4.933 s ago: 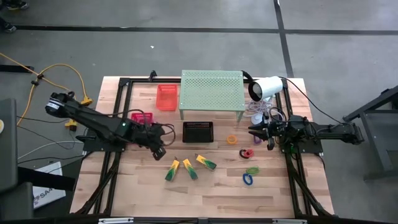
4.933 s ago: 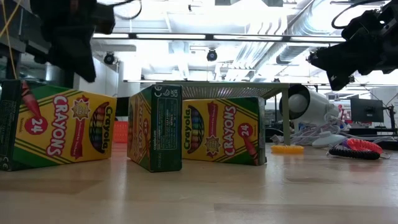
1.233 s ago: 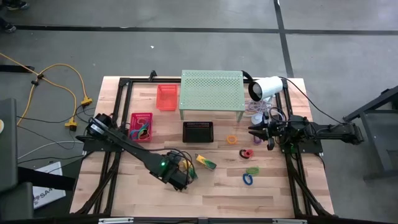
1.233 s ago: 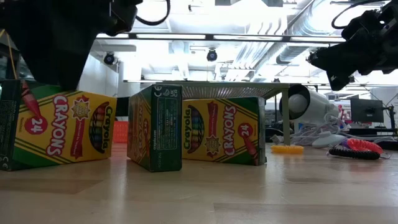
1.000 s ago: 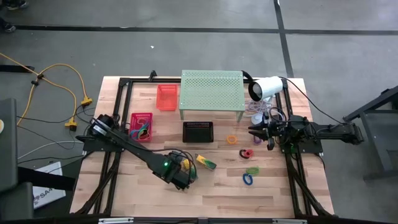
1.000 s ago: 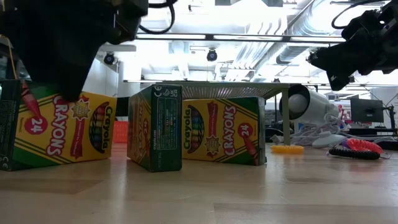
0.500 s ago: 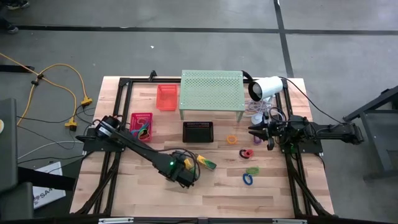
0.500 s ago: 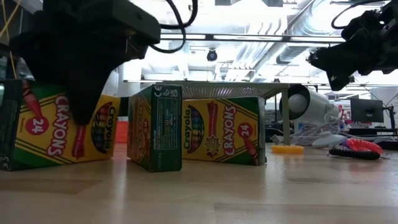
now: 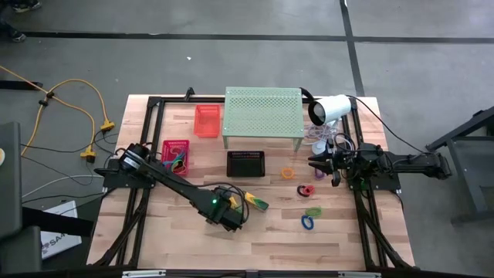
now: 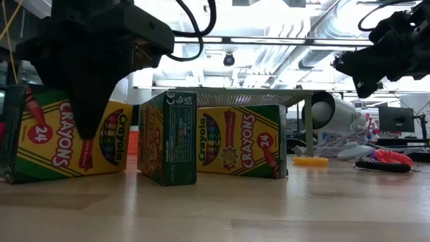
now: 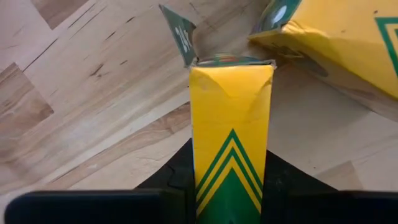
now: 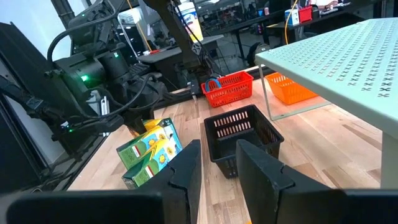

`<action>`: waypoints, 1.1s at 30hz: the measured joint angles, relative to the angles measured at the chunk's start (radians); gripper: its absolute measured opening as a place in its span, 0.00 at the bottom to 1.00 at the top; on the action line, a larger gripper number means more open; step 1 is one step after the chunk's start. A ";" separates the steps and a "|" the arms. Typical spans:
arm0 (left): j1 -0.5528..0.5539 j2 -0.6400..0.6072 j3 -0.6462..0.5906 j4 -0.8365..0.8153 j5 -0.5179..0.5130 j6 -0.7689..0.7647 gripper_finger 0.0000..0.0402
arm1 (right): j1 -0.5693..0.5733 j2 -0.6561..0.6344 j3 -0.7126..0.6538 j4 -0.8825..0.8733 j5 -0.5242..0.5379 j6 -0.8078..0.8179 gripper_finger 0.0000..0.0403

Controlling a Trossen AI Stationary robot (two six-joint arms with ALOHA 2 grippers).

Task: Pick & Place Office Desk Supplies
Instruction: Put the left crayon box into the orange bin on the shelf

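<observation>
Three yellow-and-green crayon boxes stand on edge on the table: left, middle, right. My left gripper points straight down over the left box, shut on it. Only one box shows clear of the arm in the high view. Orange, red, green and blue loops lie flat at the right. My right gripper waits level at the right side, open, with nothing between its fingers. My left gripper pinches the left crayon box across its two wide faces, with the narrow chevron face up between the fingers. The fingers come from above, pointing down, and lie across the box; one fingertip shows in front of the printed face. The box's lower long edge rests on the table.
A black basket, a red basket and an orange basket stand behind the boxes. The pale-green perforated shelf and a white lamp with cables are at the far side. Bare wood lies along the near edge.
My left gripper has come down over the left crayon box and shifted toward the table's near edge, so its fingers now reach down along the box's faces. The box has turned slightly on the table. My right arm has kept still.
</observation>
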 joint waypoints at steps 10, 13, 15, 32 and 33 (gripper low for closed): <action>0.001 -0.056 0.000 -0.038 -0.017 0.008 0.25 | 0.000 0.000 0.000 0.000 0.000 0.000 0.22; 0.004 -0.093 0.000 -0.085 -0.030 0.008 0.25 | 0.000 0.000 0.000 0.000 0.000 0.000 0.22; 0.009 -0.122 0.000 -0.123 -0.043 0.004 0.24 | 0.000 0.000 0.000 0.000 0.000 0.000 0.22; 0.243 -0.389 0.000 -0.342 -0.140 0.108 0.24 | 0.000 0.000 0.000 0.000 0.000 0.000 0.22; 0.264 -0.401 0.000 -0.343 -0.141 0.117 0.24 | 0.000 0.000 0.000 0.000 0.000 0.000 0.22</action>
